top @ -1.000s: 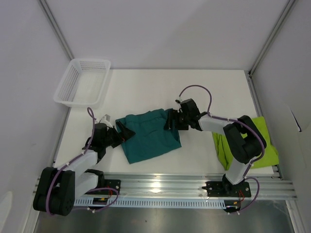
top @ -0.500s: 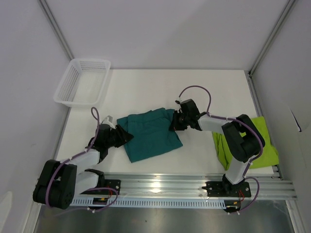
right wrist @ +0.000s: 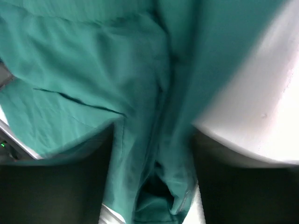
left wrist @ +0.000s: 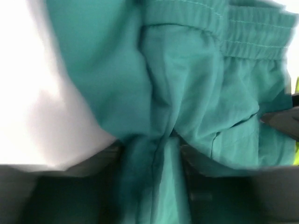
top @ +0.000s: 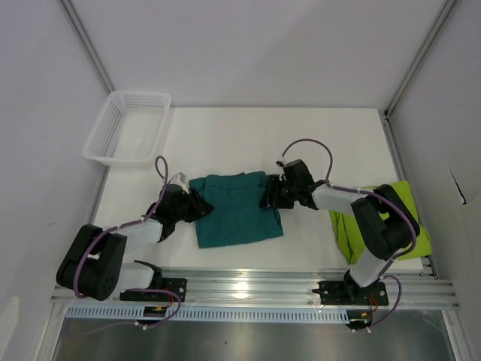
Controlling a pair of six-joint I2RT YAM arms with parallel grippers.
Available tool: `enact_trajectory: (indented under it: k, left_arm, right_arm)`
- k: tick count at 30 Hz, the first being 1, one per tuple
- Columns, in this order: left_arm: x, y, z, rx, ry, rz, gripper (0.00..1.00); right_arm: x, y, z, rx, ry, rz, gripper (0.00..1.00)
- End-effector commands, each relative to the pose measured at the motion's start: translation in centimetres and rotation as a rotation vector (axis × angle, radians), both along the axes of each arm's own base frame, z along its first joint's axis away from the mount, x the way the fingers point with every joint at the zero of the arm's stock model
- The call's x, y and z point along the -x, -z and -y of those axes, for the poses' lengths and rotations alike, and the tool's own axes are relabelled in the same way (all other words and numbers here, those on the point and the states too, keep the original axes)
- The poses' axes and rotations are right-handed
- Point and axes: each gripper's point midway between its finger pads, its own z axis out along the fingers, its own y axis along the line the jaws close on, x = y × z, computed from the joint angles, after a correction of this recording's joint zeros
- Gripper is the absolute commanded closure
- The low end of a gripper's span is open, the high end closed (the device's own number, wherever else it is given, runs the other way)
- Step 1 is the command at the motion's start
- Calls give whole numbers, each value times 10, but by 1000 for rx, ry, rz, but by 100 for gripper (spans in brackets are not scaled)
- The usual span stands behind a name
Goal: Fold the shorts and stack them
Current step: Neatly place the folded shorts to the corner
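The dark teal shorts lie on the white table between the arms, partly folded. My left gripper is half open at their left edge; in the left wrist view the teal fabric is bunched between the jaws, with the elastic waistband at top right. My right gripper is partly open at their upper right corner; the right wrist view shows teal cloth between the jaws. The lime green shorts lie bunched at the table's right edge, partly hidden behind the right arm.
A white plastic mesh basket stands at the back left corner. Grey walls enclose the table on three sides. The metal rail with the arm bases runs along the near edge.
Both grippers have moved right and slightly nearer with the teal shorts. The cloth has turned from tilted to nearly square with the table edge and drawn flatter.
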Motion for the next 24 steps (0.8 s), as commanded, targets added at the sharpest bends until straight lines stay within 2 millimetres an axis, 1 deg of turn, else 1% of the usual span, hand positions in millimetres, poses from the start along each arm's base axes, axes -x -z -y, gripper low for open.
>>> enact_trajectory:
  k: [1,2,3,4,5,6,9,12,14,17,18,19,20,21,22,23,24]
  left_arm:
    - [12,24,-3,-96,38,-92,34]
    - [12,24,-3,-99,40,-98,31]
    - [13,25,-3,-99,42,-102,30]
    - [12,21,-3,-96,38,-89,25]
    - [14,22,-4,-98,35,-91,22]
    - [12,19,-5,-99,27,-77,17]
    - [14,18,-7,-107,24,-73,11]
    - [14,19,-7,-111,28,-83,10]
    - [16,20,-8,-112,28,-92,10]
    - [15,19,-8,-111,20,-86,10]
    - [16,21,-9,-111,20,-88,13]
    - [14,20,-8,-109,20,-81,16]
    - [14,20,-7,-104,23,-81,18]
    - [14,22,-7,-108,26,-87,22]
    - [13,22,-6,-106,31,-84,25]
    - [14,22,-5,-102,34,-86,29]
    - [12,22,-4,-99,37,-81,38]
  right_arm:
    - [12,-3,9,31,7,0,26]
    - [12,-5,11,31,10,3,14]
    - [10,-9,14,27,20,12,11]
    - [9,-11,14,12,19,8,10]
    - [7,-13,16,5,21,8,8]
    - [3,-16,19,-2,33,13,7]
    - [-2,-17,21,-12,38,10,4]
    - [-1,-8,28,13,53,-17,4]
    - [-2,-7,32,8,67,-15,4]
    - [0,-1,33,-10,69,-26,8]
    - [1,-1,32,-26,59,-37,16]
    - [-1,-2,28,-41,50,-33,20]
    - [-1,1,26,-47,44,-40,24]
    - [-1,1,23,-65,39,-44,31]
    - [-1,1,22,-71,38,-50,33]
    - [0,4,22,-70,39,-60,42]
    - [-6,1,18,-88,41,-36,46]
